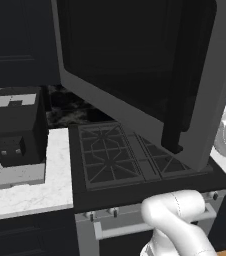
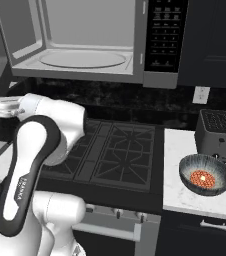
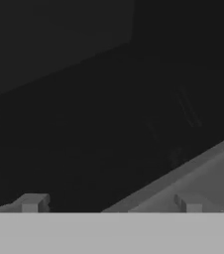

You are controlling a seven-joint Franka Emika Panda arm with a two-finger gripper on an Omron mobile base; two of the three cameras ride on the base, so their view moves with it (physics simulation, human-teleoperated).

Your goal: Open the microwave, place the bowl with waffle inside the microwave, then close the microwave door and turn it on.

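The microwave door (image 1: 135, 65) is swung wide open over the stove (image 1: 122, 155), its black bar handle (image 1: 177, 100) hanging at the free edge; the arm is judged to be still pushing it further open so that the cavity is free for loading. To the left of the stove, a black coffee machine (image 1: 16, 127) is set on a white marble table (image 1: 30, 190).

The microwave (image 2: 90, 40) is mounted above the stove, and its pale inside with the white turntable (image 2: 82, 59) is laid bare, with the black keypad strip (image 2: 165, 35) on its right. The opening step is judged still under way, and the bowl is not yet moved.

The pincer (image 3: 111, 204) is seen from the hand view with its two tips standing well apart, spread wide and holding nothing; the dark door glass and a grey edge are faced at close range, so the hand is judged to be near the door.

To the right of the stove, the bowl with waffle (image 2: 205, 174) is placed on a second white table (image 2: 185, 197), just in front of a small grey toaster (image 2: 216, 131) and well apart from the arm. A wall socket (image 2: 201, 94) is set in the dark backsplash above. The cabinets are dark throughout, and the oven's grey handle (image 2: 110, 231) runs below the stove.
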